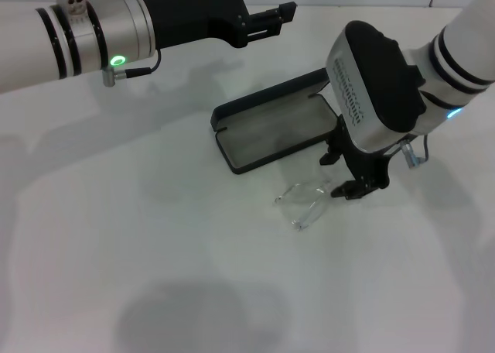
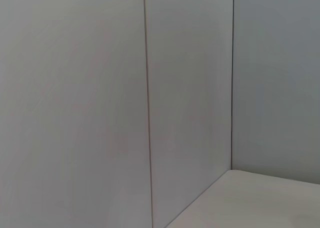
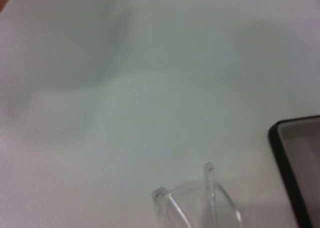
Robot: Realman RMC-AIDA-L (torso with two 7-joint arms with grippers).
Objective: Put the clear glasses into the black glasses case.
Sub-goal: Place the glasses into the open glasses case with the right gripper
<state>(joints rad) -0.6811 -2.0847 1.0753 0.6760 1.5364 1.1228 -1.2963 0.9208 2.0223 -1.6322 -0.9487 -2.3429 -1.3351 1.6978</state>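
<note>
so the clear glasses [image 1: 303,201] are seen lying on the white table [image 1: 155,252], just beside the near long edge of the open black glasses case [image 1: 274,132]. the right gripper [image 1: 357,184] is lowered just to their right — its fingers look slightly parted, nothing held. the glasses' long axis runs diagonally, roughly along the case. the left gripper [image 1: 272,18] is parked high and far back, seemingly open and empty.

Bright, even light falls from above, leaving soft grey shadows of the arms on the white table [image 1: 155,237] (the broadest lies at the near edge). The right wrist view is soft and out of focus, blurring the clear glasses [image 3: 200,203]. No strong glare shows anywhere.
</note>
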